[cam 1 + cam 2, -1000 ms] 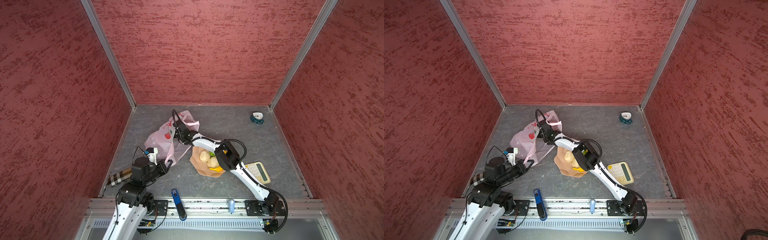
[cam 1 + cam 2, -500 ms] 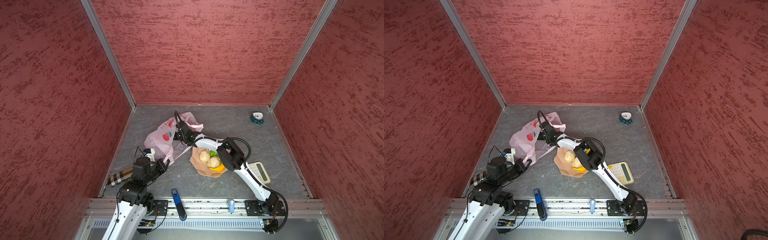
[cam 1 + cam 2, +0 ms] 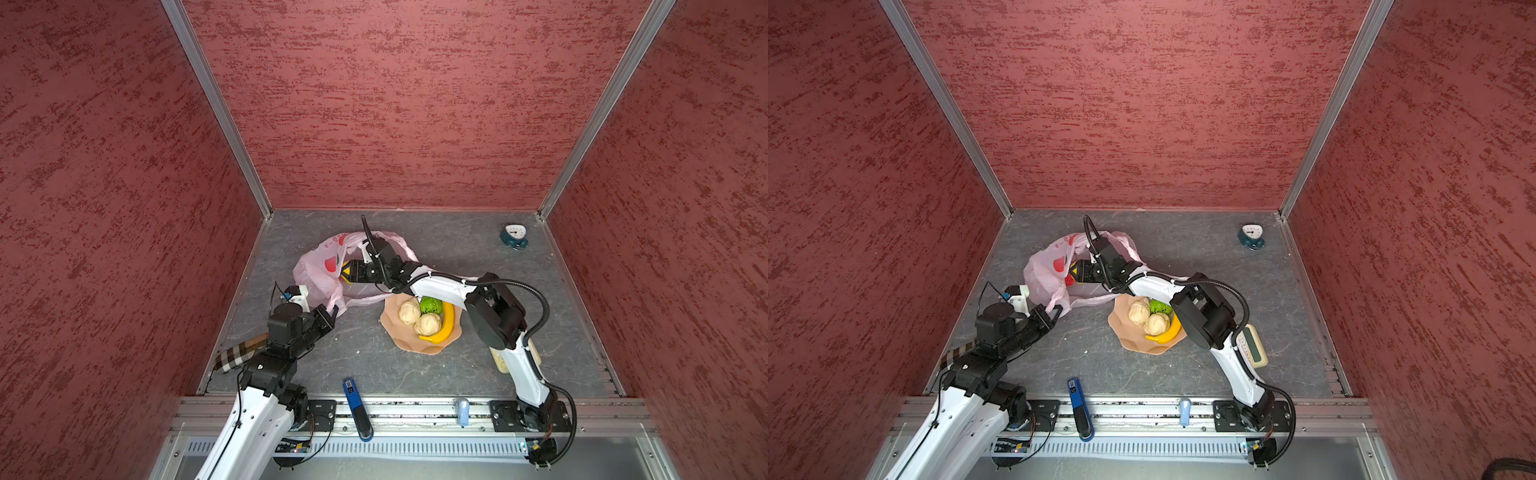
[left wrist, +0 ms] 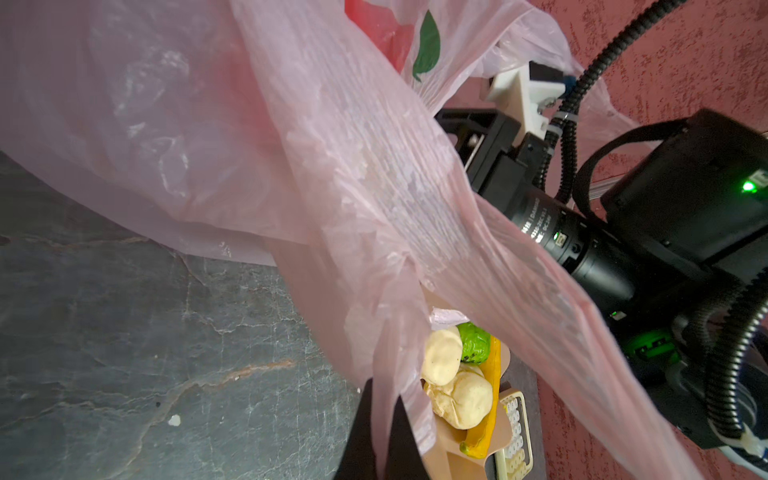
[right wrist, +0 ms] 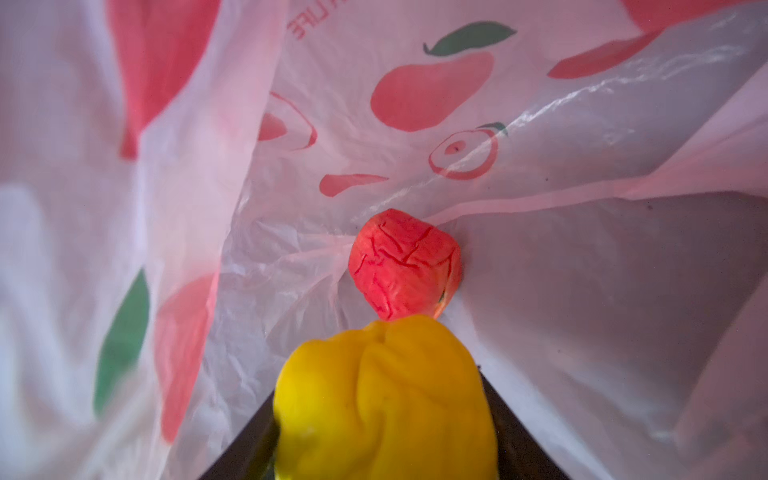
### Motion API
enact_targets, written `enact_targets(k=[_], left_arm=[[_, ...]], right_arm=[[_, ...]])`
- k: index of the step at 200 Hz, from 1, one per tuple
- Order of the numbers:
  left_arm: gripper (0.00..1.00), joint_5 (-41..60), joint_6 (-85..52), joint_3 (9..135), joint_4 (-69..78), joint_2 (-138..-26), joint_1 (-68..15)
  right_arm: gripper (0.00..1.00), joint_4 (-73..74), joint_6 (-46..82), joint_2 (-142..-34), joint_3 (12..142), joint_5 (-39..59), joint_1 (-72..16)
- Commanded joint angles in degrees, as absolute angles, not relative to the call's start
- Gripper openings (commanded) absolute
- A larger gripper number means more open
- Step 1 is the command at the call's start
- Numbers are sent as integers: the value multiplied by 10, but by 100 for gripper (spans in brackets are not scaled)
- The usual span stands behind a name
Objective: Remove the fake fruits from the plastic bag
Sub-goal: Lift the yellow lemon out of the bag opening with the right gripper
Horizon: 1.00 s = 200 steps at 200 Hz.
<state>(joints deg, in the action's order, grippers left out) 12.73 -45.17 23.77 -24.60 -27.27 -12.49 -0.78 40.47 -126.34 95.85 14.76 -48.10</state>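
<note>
The pale-pink plastic bag (image 3: 320, 274) (image 3: 1042, 276) lies at the left back of the floor with its mouth held open. My left gripper (image 3: 332, 309) (image 3: 1057, 309) (image 4: 382, 436) is shut on a handle strip of the plastic bag (image 4: 332, 166). My right gripper (image 3: 345, 272) (image 3: 1073, 272) (image 5: 380, 415) reaches into the mouth, shut on a small yellow fruit (image 5: 382, 399). A red fruit (image 5: 405, 270) lies deeper inside, just beyond it. Two beige balls (image 3: 409, 311) (image 3: 428, 324), a green fruit (image 3: 431, 305) and a banana (image 3: 444, 328) sit in the peach bowl (image 3: 415, 349).
A calculator (image 3: 1252, 347) lies right of the bowl, partly under my right arm. A small teal clock (image 3: 515, 237) stands at the back right corner. A blue tool (image 3: 353, 399) lies across the front rail. A checkered roll (image 3: 237, 355) lies by the left wall.
My right arm's elbow has swung to the right, uncovering the green fruit and banana in the bowl. Its gripper stays in the bag's mouth. The left gripper has barely moved.
</note>
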Motion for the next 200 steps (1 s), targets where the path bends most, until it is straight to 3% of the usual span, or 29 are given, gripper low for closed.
enact_targets(k=[1,46,113,171,200], left_arm=[[6,104,-435,257,-228,-275,-121],[6,115,-422,268,-219,-310,-121],[6,104,-411,301,-207,-380,-119],[6,113,-407,306,-177,-431,-118],[6,117,-407,319,-174,-447,-111]], right_arm=[[32,-50,381,-1228,942,160,-487],[33,-102,348,-1185,925,167,-487],[33,-177,249,-1110,907,255,-482],[33,-246,202,-990,860,248,-477],[33,-310,174,-927,834,197,-471]])
